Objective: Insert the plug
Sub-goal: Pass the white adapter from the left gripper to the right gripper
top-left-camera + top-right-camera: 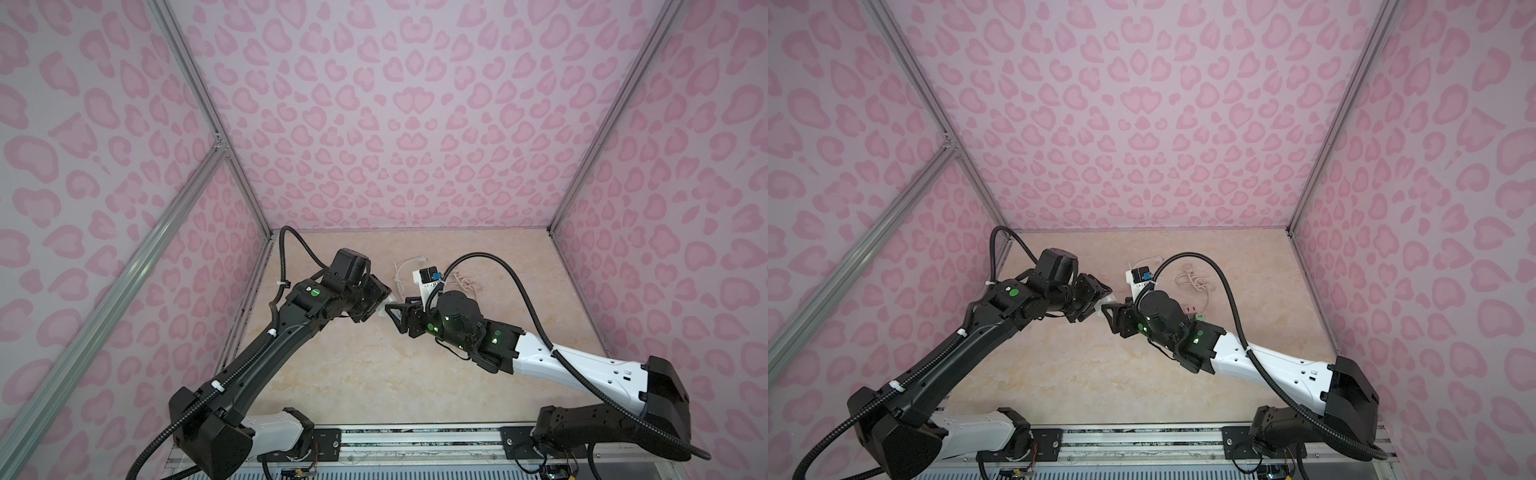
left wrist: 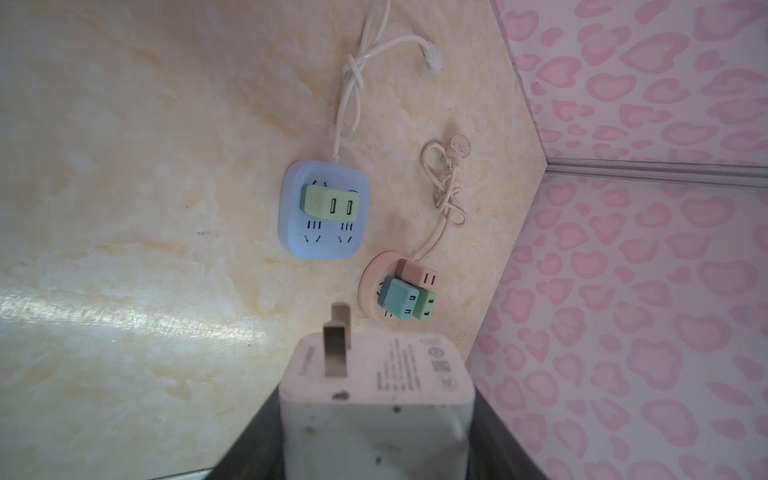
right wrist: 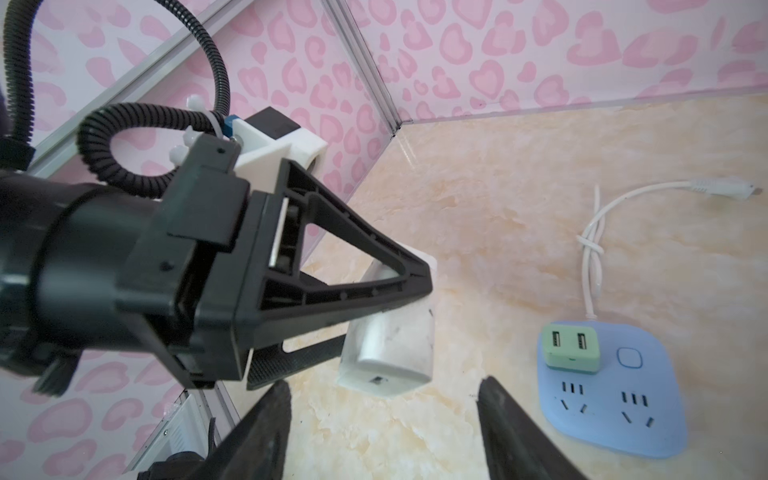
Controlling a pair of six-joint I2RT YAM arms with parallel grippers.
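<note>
My left gripper (image 2: 374, 440) is shut on the white plug (image 2: 374, 399), its dark jaws pressed against two opposite sides. Two metal prongs stick out from its front. In the right wrist view the plug (image 3: 390, 345) hangs above the table, its flat rear end facing my right gripper (image 3: 384, 399). That gripper is open, with nothing between its fingers (image 3: 266, 424). In both top views the two grippers (image 1: 384, 305) (image 1: 397, 308) meet tip to tip at mid table. A blue power strip (image 2: 324, 216) lies beyond, with free sockets (image 3: 602, 399).
A green USB adapter (image 2: 330, 205) sits in the blue strip, whose white cable (image 1: 401, 270) trails toward the back wall. A round pink socket (image 2: 370, 278) carries three small adapters (image 2: 401, 297), with a knotted beige cord (image 1: 1194, 282). Pink patterned walls enclose the marble table (image 1: 374, 365).
</note>
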